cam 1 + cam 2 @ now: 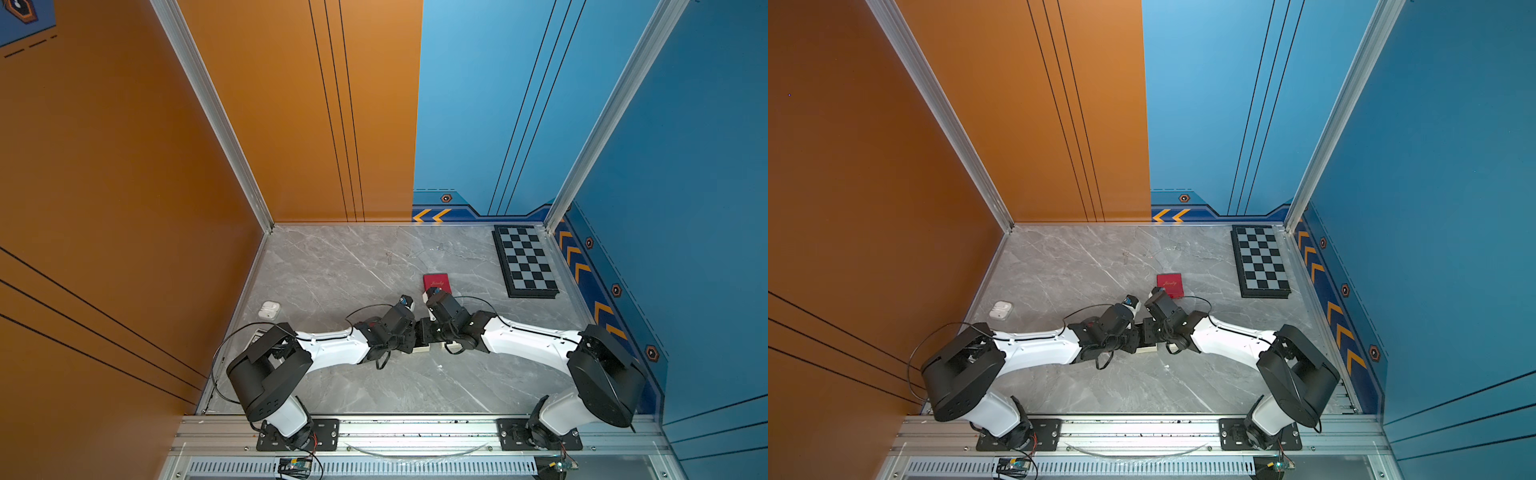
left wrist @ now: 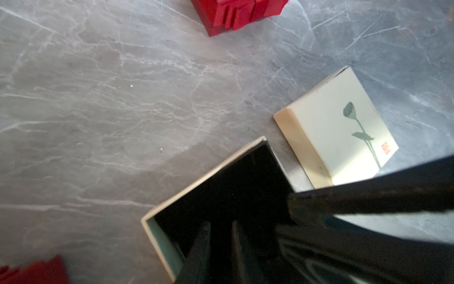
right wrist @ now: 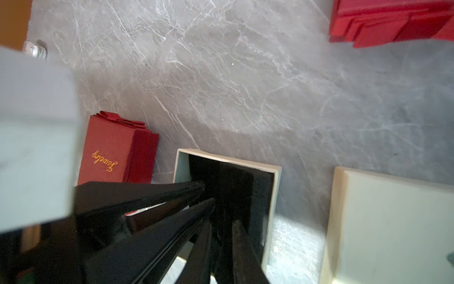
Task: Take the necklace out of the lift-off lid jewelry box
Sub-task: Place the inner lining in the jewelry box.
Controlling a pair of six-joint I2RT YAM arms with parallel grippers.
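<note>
2 narrow-jawed tools, left gripper (image 2: 221, 231) and right gripper (image 3: 222, 231), probe the jewelry box (image 2: 158, 236), lid (image 2: 326, 127) parked just beside it for access; any necklace hold: cannot tell.

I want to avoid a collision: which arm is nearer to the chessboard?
Right. The right arm reaches in from the side where the chessboard lies; the left arm comes in from the opposite side, farther away.

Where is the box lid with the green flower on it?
In the left wrist view, the lid lies flat on the grey table, right beside the open box, with a small gap between.
</note>
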